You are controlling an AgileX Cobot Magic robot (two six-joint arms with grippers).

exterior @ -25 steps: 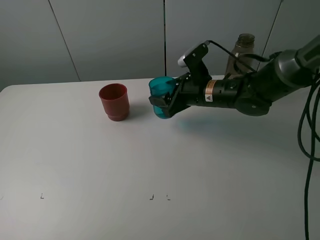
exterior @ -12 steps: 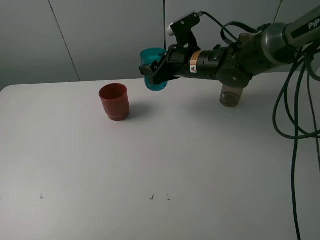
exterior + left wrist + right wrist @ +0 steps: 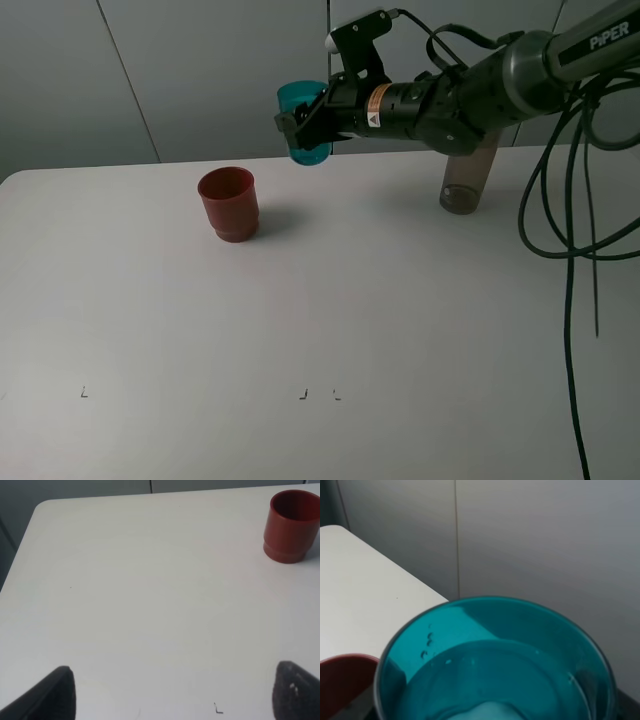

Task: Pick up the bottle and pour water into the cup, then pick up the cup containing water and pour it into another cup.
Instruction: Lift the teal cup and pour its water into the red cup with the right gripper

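Higher now than a second ago, the right fingers squeeze the sides of the teal cup and hold it up in the air. It is kept level, likely so the water inside does not spill before it gets over the red cup, which waits lower down on the counter. The bottle stands behind the arm. The left fingers are spread wide and hold nothing.

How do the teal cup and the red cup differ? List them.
The teal cup is translucent; the red cup is opaque. The teal cup is held aloft by the right gripper; the red cup stands on the table. The teal cup has straight sides; the red cup has a stepped base. Both look similar in size.
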